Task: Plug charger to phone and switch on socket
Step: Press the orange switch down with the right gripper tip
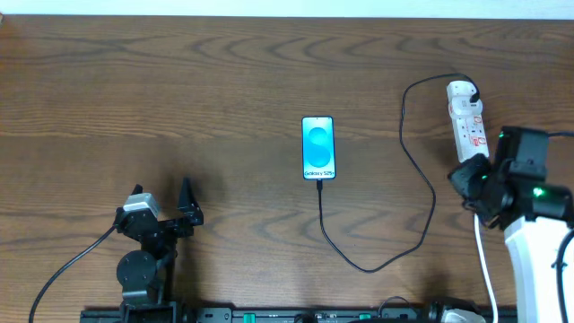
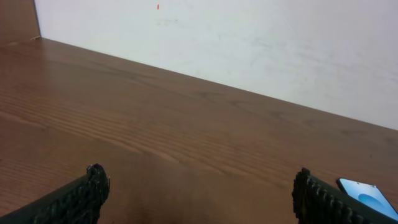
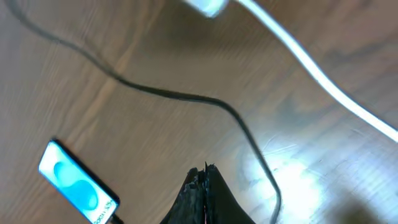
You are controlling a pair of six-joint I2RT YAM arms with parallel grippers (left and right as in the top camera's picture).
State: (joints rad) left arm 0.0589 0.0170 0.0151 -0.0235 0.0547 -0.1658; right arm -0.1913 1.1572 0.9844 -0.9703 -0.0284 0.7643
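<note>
The phone (image 1: 318, 148) lies mid-table, cyan screen up, with the black charger cable (image 1: 421, 179) plugged into its bottom edge. The cable loops right and up to the white socket strip (image 1: 467, 123) at the far right. My right gripper (image 3: 205, 171) is shut and empty, hovering over the strip's near end; its arm hides that end in the overhead view. The right wrist view shows the phone (image 3: 78, 183), the cable (image 3: 186, 96) and the strip's white cord (image 3: 317, 74). My left gripper (image 2: 199, 186) is open and empty at the front left, far from the phone (image 2: 367, 193).
A pale wall (image 2: 249, 43) stands behind the wooden table (image 1: 179, 81). The right arm's white body (image 1: 538, 260) fills the front right corner. The left arm base (image 1: 143, 269) sits at the front left.
</note>
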